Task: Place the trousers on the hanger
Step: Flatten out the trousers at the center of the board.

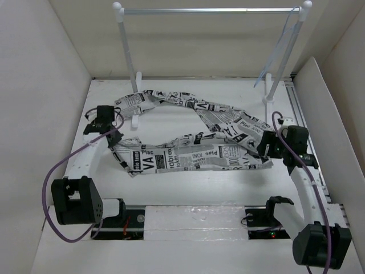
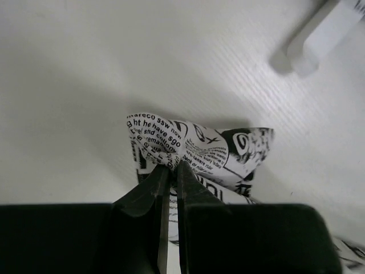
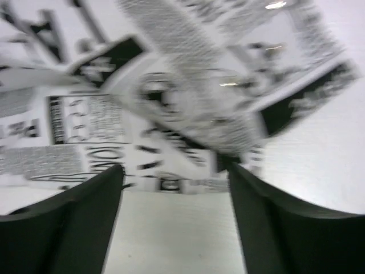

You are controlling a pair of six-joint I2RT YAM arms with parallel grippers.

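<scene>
I see white black-lettered cloth trousers (image 1: 188, 140) looped flat on white table (image 1: 188, 191), left jaws clenched on near-left edge, right jaws spread over right end, thin pale-blue triangular hanger (image 1: 277, 51) hung at white rack's (image 1: 211, 10) right end, side walls (image 1: 34, 85) close by.

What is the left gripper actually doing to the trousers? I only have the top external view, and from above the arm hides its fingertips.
Observer: In the left wrist view, the left gripper is shut on a folded corner of the trousers. The cloth is pinched between its two fingers and lifted into a small peak above the table.
Operator: And the right gripper? From above it is just a dark shape at the cloth's edge.
Observer: In the right wrist view, the right gripper is open, with its fingers spread wide. The printed cloth's edge lies about level with its fingertips. That picture is blurred, so I cannot tell whether they touch it.
</scene>
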